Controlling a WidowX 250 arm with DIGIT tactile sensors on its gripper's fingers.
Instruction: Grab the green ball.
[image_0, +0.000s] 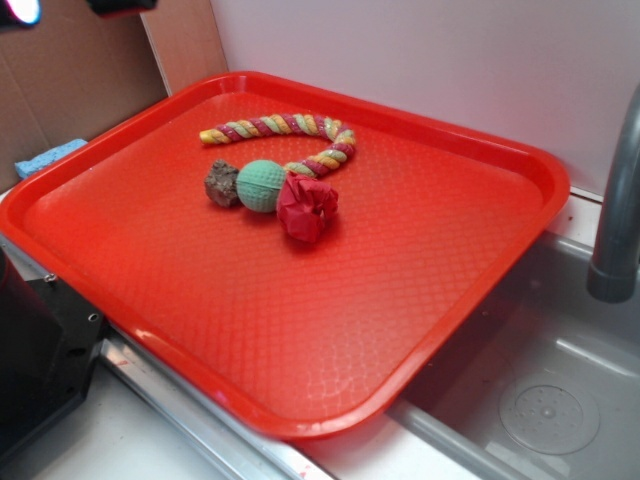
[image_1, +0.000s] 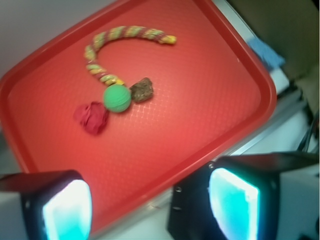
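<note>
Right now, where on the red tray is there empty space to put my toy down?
The red tray is bare across its whole near half, from the red paper wad down to the front rim, and along the right side. The crowded spot is near the back: the green ball, brown lump, wad and rope toy cluster there.

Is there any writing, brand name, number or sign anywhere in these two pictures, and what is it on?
None can be read in either view.
The red tray shows only an embossed diamond texture, no lettering.
The green ball, rope toy, red paper wad and brown lump bear no marks.
The gripper pads glow plain cyan, with no label.
</note>
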